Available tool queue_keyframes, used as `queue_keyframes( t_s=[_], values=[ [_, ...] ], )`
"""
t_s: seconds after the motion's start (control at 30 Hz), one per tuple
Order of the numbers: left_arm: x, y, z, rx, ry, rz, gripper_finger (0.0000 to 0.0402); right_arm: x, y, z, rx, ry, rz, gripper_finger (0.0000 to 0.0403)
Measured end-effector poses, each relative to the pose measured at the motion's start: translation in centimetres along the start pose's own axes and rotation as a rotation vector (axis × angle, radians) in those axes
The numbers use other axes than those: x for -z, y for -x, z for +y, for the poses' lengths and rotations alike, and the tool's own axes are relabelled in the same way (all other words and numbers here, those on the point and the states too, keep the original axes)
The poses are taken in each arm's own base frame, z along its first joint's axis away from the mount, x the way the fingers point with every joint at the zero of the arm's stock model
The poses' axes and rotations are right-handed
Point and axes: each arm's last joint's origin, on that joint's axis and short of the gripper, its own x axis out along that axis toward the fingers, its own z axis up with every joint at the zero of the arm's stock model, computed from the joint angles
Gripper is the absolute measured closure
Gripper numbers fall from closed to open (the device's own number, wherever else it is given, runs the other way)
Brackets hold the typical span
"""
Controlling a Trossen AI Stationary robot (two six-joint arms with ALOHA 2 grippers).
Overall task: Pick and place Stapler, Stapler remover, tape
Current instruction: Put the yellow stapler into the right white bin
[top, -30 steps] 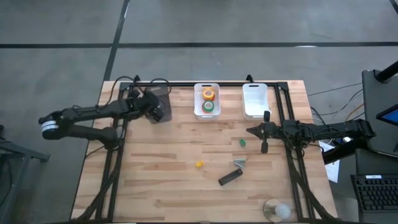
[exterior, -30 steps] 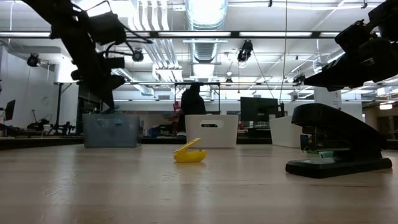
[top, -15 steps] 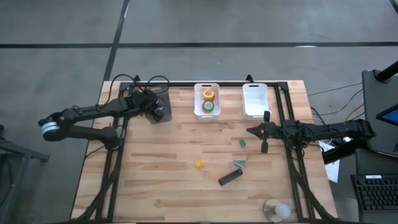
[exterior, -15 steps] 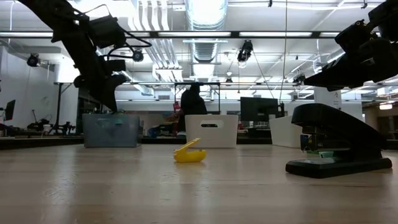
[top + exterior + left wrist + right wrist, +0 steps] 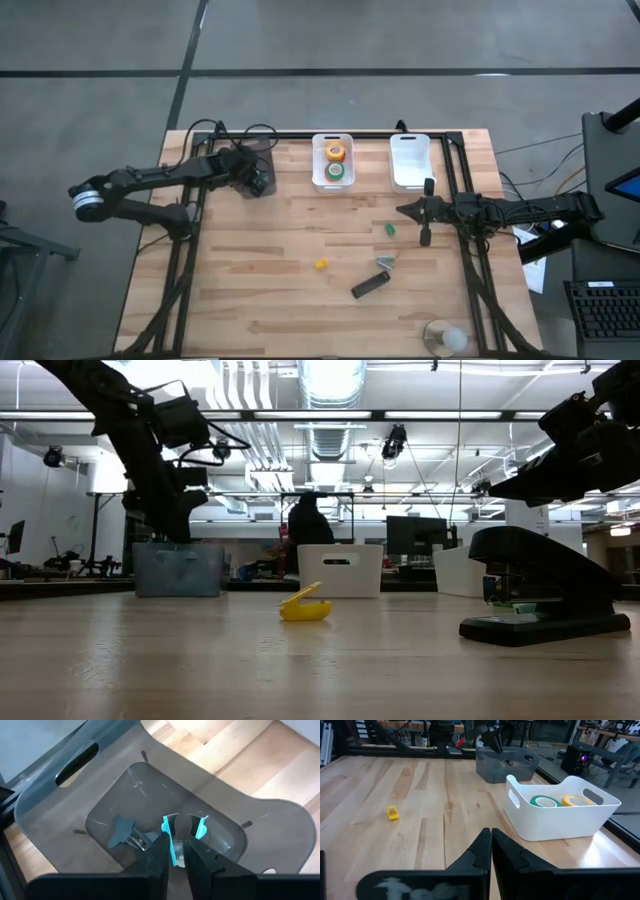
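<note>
- The stapler [image 5: 369,286] lies flat on the table [image 5: 260,290], near the front edge and right of centre, angled. Nothing touches it.
- I judge it stiff and fairly heavy for its size, with smooth hard sides that could slip. I would pinch it across its narrow width near the middle, so it does not tip.
- Just beside its upper end lies a small silvery staple remover [image 5: 385,262]. I expect it to be light and awkward, likely to skid if nudged.
- A small yellow piece [image 5: 320,264] sits to the stapler's left and a small green piece [image 5: 390,229] further back. Both are apart from everything else.
- The tape is already in the middle white bin [image 5: 316,160] at the back of the table: an orange roll [image 5: 335,151] and a green roll [image 5: 335,171], side by side. A second white bin [image 5: 409,176] to its right looks empty.
- My left claw [image 5: 173,851] hangs over the grey bin [image 5: 60,805] at the back left. Its fingers are nearly together, and I cannot see that they hold anything. Below them in the bin lie a grey staple remover [image 5: 126,833] and a blue one [image 5: 170,830].
- My right claw [image 5: 491,844] waits at the table's right side, clenched and empty, looking towards the tape bin.
</note>
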Motion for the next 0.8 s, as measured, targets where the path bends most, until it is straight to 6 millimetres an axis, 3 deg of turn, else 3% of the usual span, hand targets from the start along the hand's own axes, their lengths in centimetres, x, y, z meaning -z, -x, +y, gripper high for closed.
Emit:
queue_keyframes(
  t_s=[0.37, 0.5, 0.7, 0.8],
  values=[
    [-2.9, 2.9, -0.2, 0.151, 0.036, -0.128, 0.0315, 0.0, 0.0, 0.0, 0.000, -0.001, 0.000, 0.0394],
    [-3.1, 3.4, -1.1, 0.288, -0.012, -0.169, 0.0331, 0.0, 0.0, 0.0, 0.000, -0.009, 0.000, 0.0394],
    [-3.0, 4.2, -3.3, 0.406, -0.083, -0.244, 0.0391, 0.0, 0.0, 0.0, 0.000, -0.009, 0.000, 0.0394],
    [-2.9, 4.8, -4.4, 0.458, -0.085, -0.276, 0.0394, 0.0, 0.0, 0.0, 0.000, -0.005, 0.000, 0.0394]
  ],
)
